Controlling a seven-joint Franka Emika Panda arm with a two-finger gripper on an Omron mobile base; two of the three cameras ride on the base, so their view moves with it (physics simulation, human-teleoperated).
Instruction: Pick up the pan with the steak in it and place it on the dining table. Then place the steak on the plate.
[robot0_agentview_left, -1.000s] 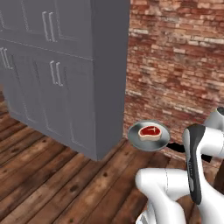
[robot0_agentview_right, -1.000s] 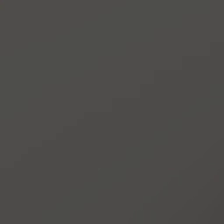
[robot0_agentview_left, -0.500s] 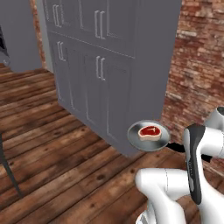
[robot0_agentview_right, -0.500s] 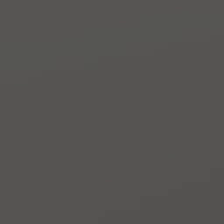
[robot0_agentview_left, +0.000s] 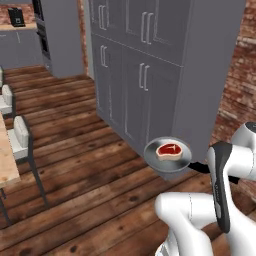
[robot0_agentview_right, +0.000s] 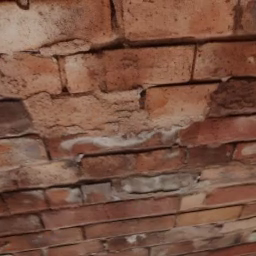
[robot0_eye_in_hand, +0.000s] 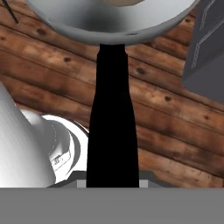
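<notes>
You're carrying the pan (robot0_agentview_left: 167, 156) by its black handle (robot0_eye_in_hand: 112, 118), gripper clamped tight on it, steak (robot0_agentview_left: 168, 150) sitting inside, beside the grey cabinets (robot0_agentview_left: 150, 65)

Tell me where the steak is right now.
In the left base view the steak lies in the pan, held above the wood floor at lower right, just before the tall grey cabinets.

Even, soft rendered light; faint shadows; textures slightly blurred, no glare.
</notes>
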